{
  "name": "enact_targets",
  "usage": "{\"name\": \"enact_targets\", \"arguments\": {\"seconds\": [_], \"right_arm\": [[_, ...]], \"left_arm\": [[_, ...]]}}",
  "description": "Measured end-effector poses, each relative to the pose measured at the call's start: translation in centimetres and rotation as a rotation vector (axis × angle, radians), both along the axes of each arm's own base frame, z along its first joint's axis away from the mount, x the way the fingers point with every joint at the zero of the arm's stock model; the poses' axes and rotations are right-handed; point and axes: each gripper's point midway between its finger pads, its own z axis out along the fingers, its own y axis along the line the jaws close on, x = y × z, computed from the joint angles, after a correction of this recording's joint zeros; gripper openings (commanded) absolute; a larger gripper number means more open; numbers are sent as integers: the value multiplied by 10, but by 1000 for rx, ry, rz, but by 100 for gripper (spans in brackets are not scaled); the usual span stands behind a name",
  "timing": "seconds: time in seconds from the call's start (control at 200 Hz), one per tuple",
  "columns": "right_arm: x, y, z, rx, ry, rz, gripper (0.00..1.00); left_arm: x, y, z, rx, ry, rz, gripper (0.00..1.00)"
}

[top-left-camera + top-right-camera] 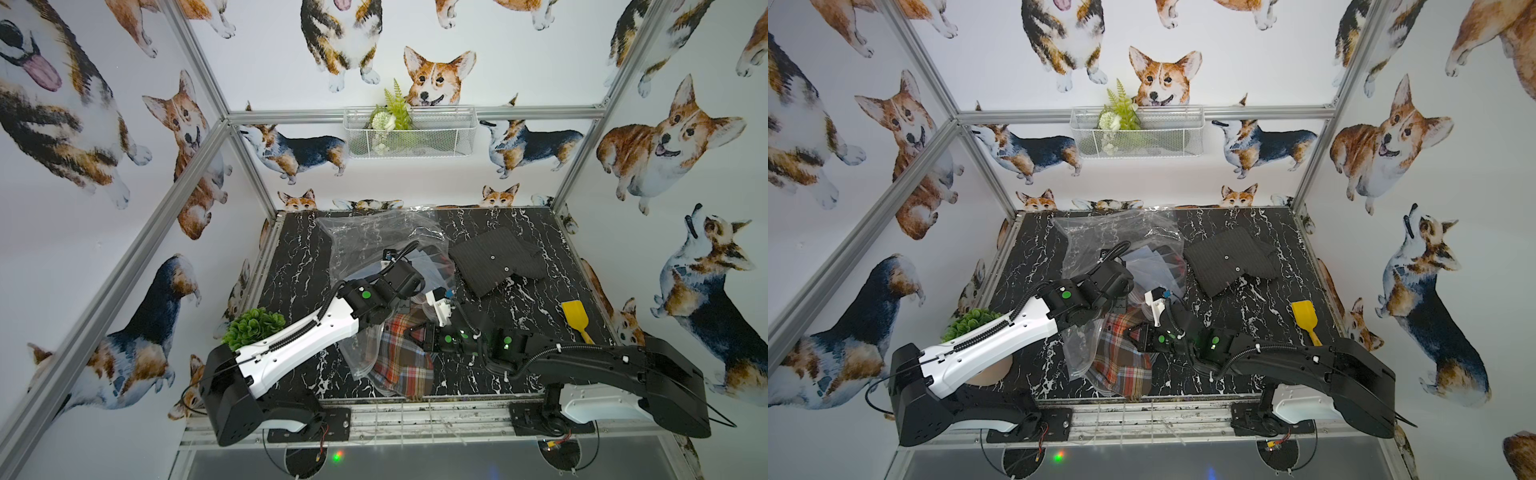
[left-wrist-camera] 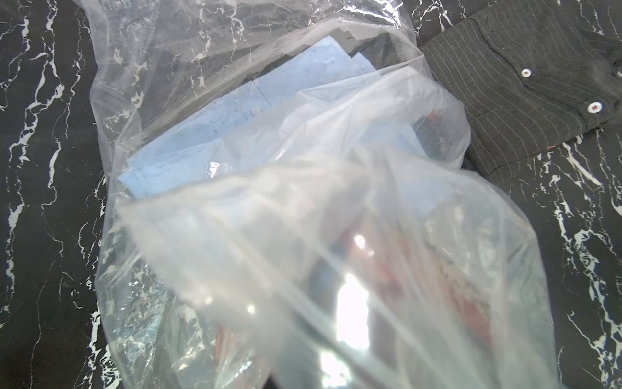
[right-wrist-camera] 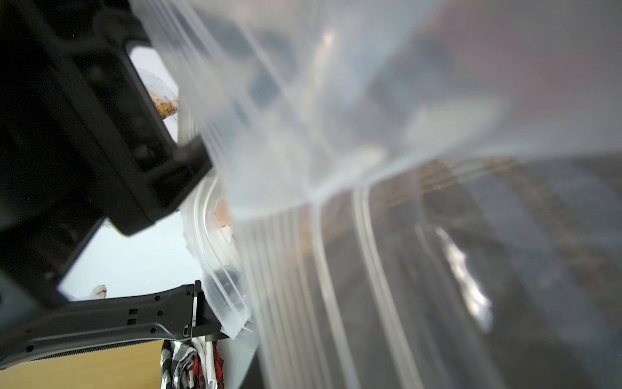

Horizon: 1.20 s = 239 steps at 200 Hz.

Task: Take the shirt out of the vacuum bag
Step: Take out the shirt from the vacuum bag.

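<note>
The clear crinkly vacuum bag [image 1: 365, 237] lies down the middle of the black marble table, and a light blue shirt [image 2: 215, 134] shows folded inside it. A plaid shirt [image 1: 401, 357] sticks out of the bag's near end. My left gripper [image 1: 405, 306] sits over the bag's mouth, shut on the plastic, which rises up to its lens [image 2: 336, 269]. Its jaws are hidden. My right gripper [image 1: 415, 332] is raised at the mouth, shut on the plaid shirt [image 1: 1121, 361]. The zip-seal edge [image 3: 336, 134] drapes over its camera.
A dark pinstriped shirt [image 1: 494, 259] lies folded outside the bag at back right. A yellow scoop [image 1: 575, 318] lies near the right edge, and a green plant [image 1: 253, 328] stands at front left. A wire basket [image 1: 409, 133] hangs on the back wall.
</note>
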Motion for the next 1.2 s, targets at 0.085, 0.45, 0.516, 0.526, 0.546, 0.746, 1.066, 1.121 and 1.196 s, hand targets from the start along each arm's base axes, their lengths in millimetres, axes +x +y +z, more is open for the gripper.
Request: {"name": "enact_targets", "arguments": {"seconds": [0.085, 0.45, 0.516, 0.526, 0.546, 0.746, 1.066, 1.121, 1.196], "right_arm": [[-6, -4, 3, 2, 4, 16, 0], [-37, -18, 40, 67, 1, 109, 0], [-42, -18, 43, 73, 3, 127, 0], [-43, -18, 43, 74, 4, 131, 0], [-44, -18, 44, 77, 5, 137, 0], [-55, -18, 54, 107, 10, 181, 0], [-62, -35, 89, 140, -23, 189, 0], [-62, -41, 95, 137, -43, 187, 0], [-62, -47, 99, 131, -62, 177, 0]], "left_arm": [[3, -1, -2, 6, 5, 6, 0], [43, -8, -24, 52, 27, 53, 0], [50, -10, -28, 59, 33, 57, 0], [50, -11, -29, 59, 34, 58, 0], [52, -11, -30, 58, 35, 60, 0], [66, -18, -33, 50, 30, 67, 0], [67, -15, -44, 45, 57, 62, 0], [65, -15, -46, 39, 64, 52, 0], [62, -15, -48, 23, 73, 41, 0]]}}
